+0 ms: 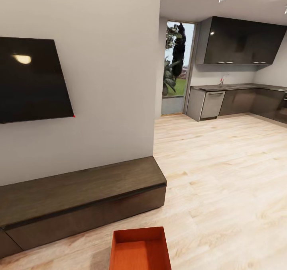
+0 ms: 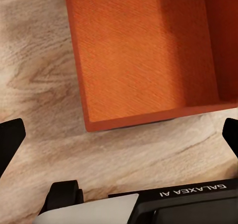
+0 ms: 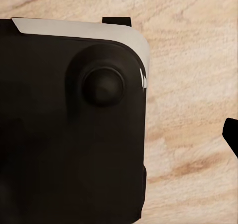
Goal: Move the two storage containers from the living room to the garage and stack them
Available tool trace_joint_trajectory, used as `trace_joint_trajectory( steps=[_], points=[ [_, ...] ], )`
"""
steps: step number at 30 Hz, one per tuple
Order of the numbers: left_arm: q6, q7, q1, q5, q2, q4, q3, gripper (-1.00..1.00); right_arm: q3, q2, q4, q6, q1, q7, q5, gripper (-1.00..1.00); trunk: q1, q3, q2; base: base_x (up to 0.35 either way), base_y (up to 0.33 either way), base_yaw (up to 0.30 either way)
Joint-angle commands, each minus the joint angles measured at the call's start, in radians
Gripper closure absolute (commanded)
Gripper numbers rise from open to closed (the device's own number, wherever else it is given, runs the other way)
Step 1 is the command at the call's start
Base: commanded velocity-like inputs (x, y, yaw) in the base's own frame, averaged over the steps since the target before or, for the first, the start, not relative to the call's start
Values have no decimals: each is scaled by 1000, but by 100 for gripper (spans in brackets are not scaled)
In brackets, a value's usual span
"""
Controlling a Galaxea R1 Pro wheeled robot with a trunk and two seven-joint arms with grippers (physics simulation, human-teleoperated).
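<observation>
A black TV [image 1: 34, 81] hangs on the pale wall [image 1: 111, 63] at the left of the head view, above a long, low dark-brown cabinet [image 1: 79, 200] that runs along the wall's foot in the living room. Just in front of the cabinet, at the bottom edge of that view, one orange-red bin [image 1: 139, 248] sits on the light wood plank floor [image 1: 223, 174], open side up and nothing inside, with a strip of bare planks between it and the cabinet. The left wrist view looks straight down into the same bin [image 2: 144, 50], its ribbed bottom lit and one wall in shadow; the left claw [image 2: 119, 137] hangs above the planks [image 2: 39, 85] beside the bin's near wall, its two dark fingertips [image 2: 10, 137] spread wide at opposite edges of the view and holding nothing. Further right in the head view, the planks run on to a glass door [image 1: 177, 69] with greenery outside, then to a kitchen with dark wall cupboards [image 1: 241, 41] over a grey worktop [image 1: 235, 87]. The right wrist view is mostly taken up by a dark part of the robot's body [image 3: 69, 120] over planks; one dark fingertip [image 3: 231, 135] shows at the edge, and whether the right claw is open or closed cannot be told.
</observation>
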Motion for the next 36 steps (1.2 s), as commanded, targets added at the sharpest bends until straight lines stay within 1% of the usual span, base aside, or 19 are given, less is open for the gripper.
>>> trace_joint_trajectory(
  steps=[1,11,23,29,36],
  points=[
    [-4,-3,-1,10,0,2,-7,-100,1,0,0,0,0,2,0,-100,0,-1,0,2,0,0],
    [-4,-3,-1,10,0,2,-7,-100,1,0,4,0,0,3,0,-100,0,-3,0,0,0,63],
    [-4,-3,0,10,0,2,-7,-100,3,0,10,0,0,2,1,-100,0,-4,0,0,0,8],
    [-4,-3,-1,10,0,2,-7,-100,4,0,10,0,0,1,2,-100,0,-8,0,9,-1,25],
    [-4,-2,0,10,0,2,-7,-100,3,0,10,0,0,1,1,-100,0,-15,0,97,-120,73]
  ],
)
